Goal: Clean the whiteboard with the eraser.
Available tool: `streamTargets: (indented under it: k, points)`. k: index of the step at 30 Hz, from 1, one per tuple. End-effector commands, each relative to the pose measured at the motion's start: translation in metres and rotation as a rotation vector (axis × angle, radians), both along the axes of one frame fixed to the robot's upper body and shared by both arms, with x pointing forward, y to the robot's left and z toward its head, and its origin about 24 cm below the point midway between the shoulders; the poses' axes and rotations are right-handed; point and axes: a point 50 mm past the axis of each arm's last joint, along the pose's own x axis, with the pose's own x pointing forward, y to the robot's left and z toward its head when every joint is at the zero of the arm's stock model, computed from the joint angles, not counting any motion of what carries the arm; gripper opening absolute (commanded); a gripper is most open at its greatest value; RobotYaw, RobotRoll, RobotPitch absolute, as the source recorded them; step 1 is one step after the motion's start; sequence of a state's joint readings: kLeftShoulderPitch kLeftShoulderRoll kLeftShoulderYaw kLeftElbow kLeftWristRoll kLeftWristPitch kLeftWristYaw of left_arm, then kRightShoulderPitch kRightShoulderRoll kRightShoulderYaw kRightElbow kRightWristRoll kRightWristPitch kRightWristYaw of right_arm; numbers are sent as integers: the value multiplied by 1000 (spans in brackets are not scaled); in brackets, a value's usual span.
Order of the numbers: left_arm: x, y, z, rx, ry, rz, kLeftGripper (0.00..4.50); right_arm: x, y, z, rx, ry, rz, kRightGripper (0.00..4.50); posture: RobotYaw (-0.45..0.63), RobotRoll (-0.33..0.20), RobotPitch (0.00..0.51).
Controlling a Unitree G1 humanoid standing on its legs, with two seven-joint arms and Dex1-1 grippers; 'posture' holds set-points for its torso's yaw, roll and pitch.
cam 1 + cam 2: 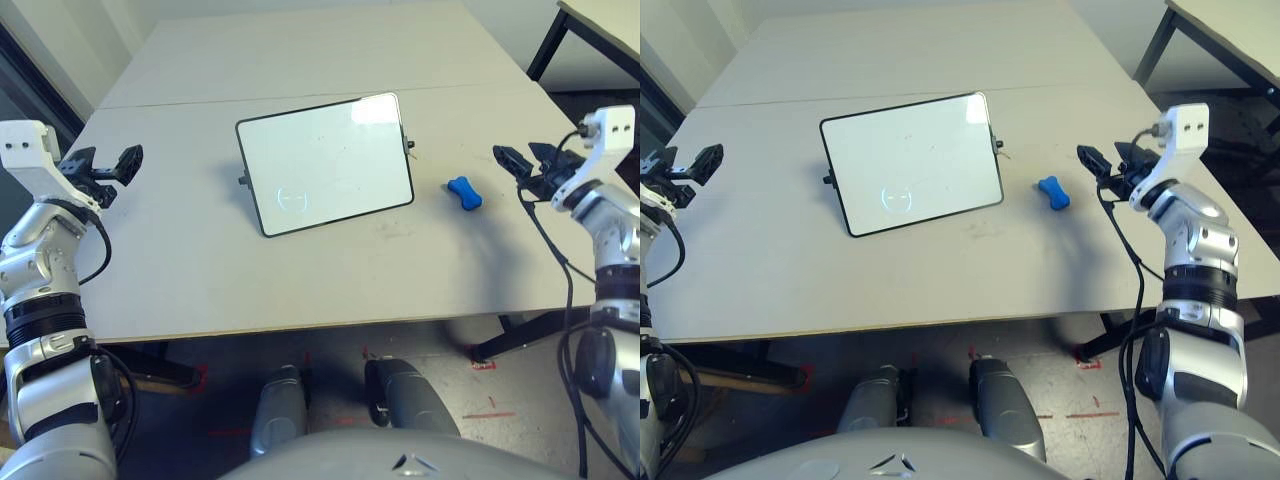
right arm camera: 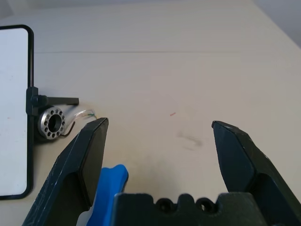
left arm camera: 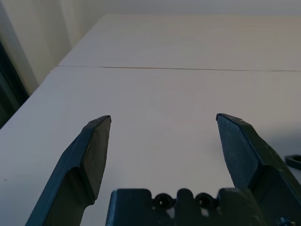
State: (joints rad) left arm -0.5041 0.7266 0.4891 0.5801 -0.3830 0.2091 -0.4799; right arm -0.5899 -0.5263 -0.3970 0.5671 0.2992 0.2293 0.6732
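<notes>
Right wrist view shows the eraser [image 2: 112, 181] just outside the right gripper [image 2: 160, 128]'s wide-open jaws, long axis running along them; left gripper [image 3: 163, 120] level, gaping empty.

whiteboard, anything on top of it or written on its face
Nothing lies on the whiteboard. Its face looks wiped, with only a faint ring-shaped reflection low on it. The eraser lies apart on the table, to its right. What is behind the tilted board is hidden.
</notes>
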Motion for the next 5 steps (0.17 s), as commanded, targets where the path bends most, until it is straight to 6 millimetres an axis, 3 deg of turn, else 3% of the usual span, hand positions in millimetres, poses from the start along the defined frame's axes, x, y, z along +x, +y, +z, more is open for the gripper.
streamTargets:
  k: [1, 5]
  points:
    - [0, 6, -3, 8, 6, 37, 4500, 1, 1, -10, 25, -8, -28, 4463, -124, 0, 90]
    - [0, 8, -7, 3, 7, 44, 4500, 5, 6, -13, 26, -27, -33, 4463, -114, 0, 84]
